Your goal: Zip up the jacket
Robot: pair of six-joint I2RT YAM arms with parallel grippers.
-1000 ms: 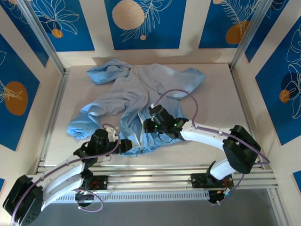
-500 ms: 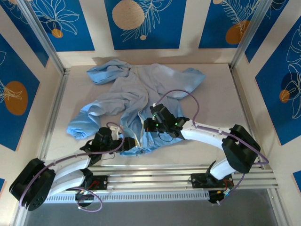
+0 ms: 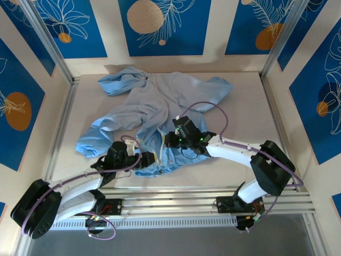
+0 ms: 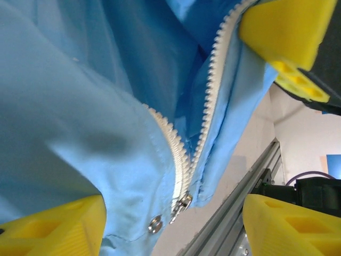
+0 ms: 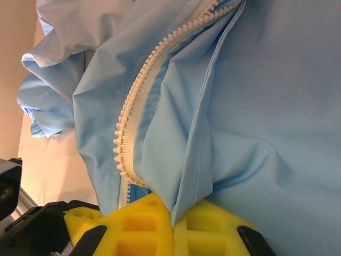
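Jacket point(image 3: 160, 98): light blue, lying crumpled on the tabletop point(image 3: 250, 112), hem toward the arms' bases
Zipper point(image 4: 180, 160): white teeth; the two rows meet at the slider point(image 4: 184, 201) near the hem and part above it
Left tool point(image 3: 145, 160): at the hem, yellow pads point(image 4: 58, 226) wide apart, the zipper's lower end between them, gripping nothing
Right tool point(image 3: 169, 142): just beyond the left tool, pads point(image 5: 144, 224) closed on a fold of jacket fabric right beside the zipper teeth
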